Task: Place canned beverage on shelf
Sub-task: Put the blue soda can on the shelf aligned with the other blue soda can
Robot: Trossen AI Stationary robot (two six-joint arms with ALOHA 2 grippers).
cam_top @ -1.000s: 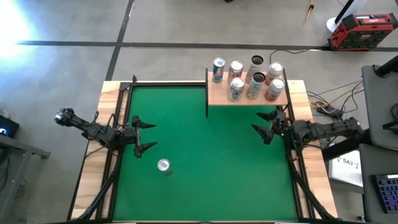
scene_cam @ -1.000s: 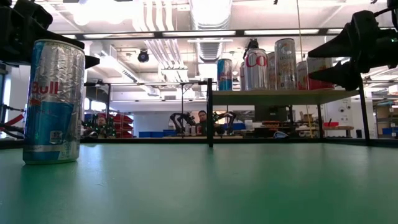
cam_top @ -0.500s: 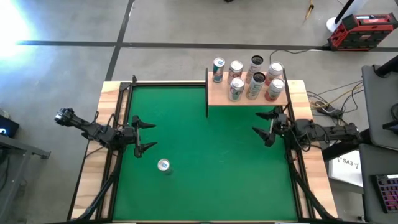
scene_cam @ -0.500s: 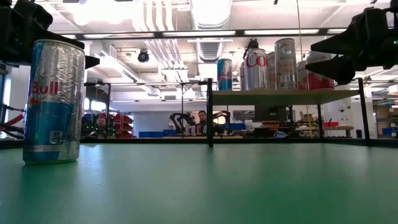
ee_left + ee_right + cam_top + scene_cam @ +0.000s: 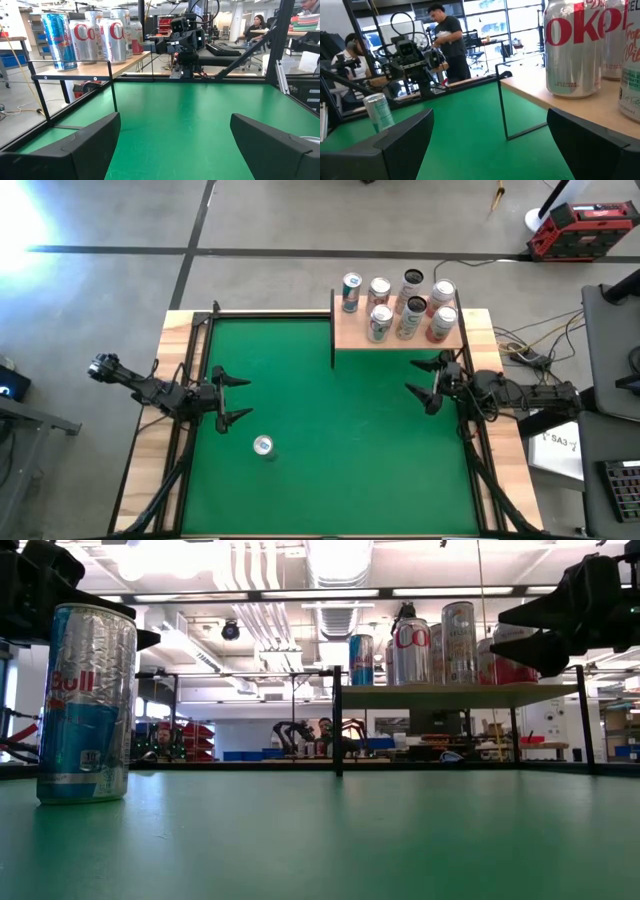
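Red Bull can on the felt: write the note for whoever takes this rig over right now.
Left hand: open, empty, by the table's left edge, the Red Bull can a short way off.
Right hand: open, empty, by the right edge, just in front of the shelf.
Can stands upright on the green felt, untouched.
Shelf, far right corner, already carries seven cans.
Done: those seven shelved.
Left: grasp the Red Bull can, carry it over, set it on the shelf's free near-left area.
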